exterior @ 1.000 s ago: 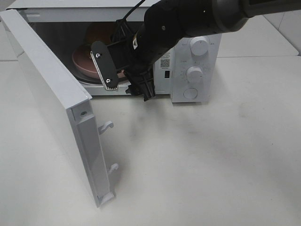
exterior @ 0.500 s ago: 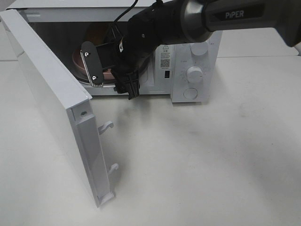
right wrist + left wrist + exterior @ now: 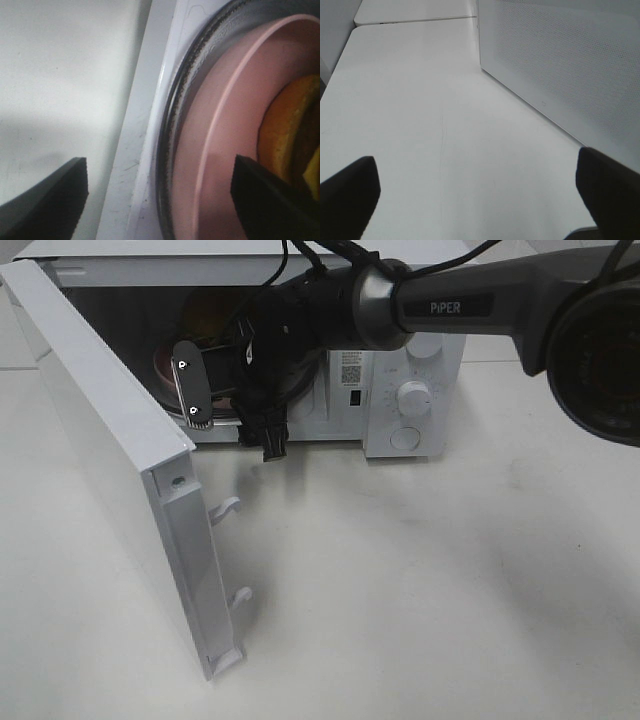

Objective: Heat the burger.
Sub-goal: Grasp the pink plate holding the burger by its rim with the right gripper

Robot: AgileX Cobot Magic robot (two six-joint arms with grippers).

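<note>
Inside, the burger sits on my pink plate within the microwave cavity; only a slice of golden bun and a bit of yellow shows in my right wrist view, near the plate's far side. Plate rests on the glass turntable, whose dark rim rings it just outside the pink edge. From above, the burger is mostly hidden behind my right arm; a glimpse of bun and pink rim shows in the opening.

My right gripper hangs at the cavity mouth, one finger over the plate, the other over the white sill and table. Jaws spread apart, nothing between them, not touching the plate as far as I can tell.

Microwave door swung wide open toward the left, latch hooks showing on its edge.

My left gripper is well apart, over bare white table, beside a perforated white panel. Jaws wide, empty.
</note>
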